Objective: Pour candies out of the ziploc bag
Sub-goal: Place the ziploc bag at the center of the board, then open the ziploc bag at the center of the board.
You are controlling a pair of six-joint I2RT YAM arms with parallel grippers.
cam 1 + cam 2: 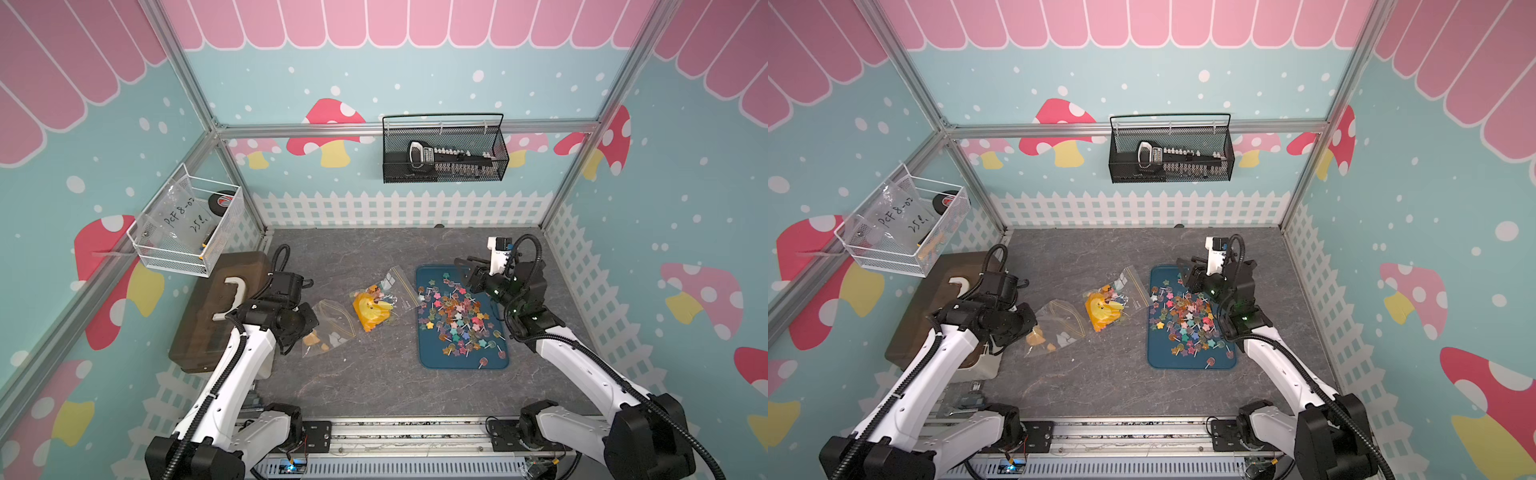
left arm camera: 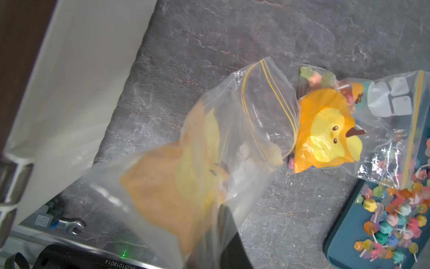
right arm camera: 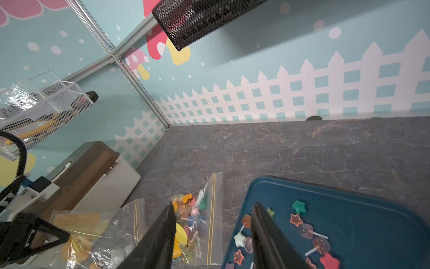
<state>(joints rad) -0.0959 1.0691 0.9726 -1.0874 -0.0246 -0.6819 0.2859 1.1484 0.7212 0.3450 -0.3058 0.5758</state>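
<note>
Two clear ziploc bags lie on the grey table. The middle bag (image 1: pixel 384 297) (image 3: pixel 200 223) holds an orange-yellow packet and some candies, and its mouth rests at the edge of the blue tray (image 1: pixel 465 361). Many candies (image 1: pixel 457 316) (image 2: pixel 400 214) lie loose on the tray. The left bag (image 1: pixel 330 326) (image 2: pixel 209 151) holds an orange packet and white pieces. Its end runs into my left gripper (image 1: pixel 307 328) (image 2: pixel 218 251), which is shut on the film. My right gripper (image 1: pixel 461 264) (image 3: pixel 213 204) hangs open over the tray's far left corner with nothing in it.
A brown box (image 1: pixel 220 307) with a white handle stands along the left wall behind the left arm. A white wire basket (image 1: pixel 187 224) hangs on the left wall and a black mesh basket (image 1: pixel 444 149) on the back wall. A small wrench (image 2: pixel 72 227) lies near the front rail.
</note>
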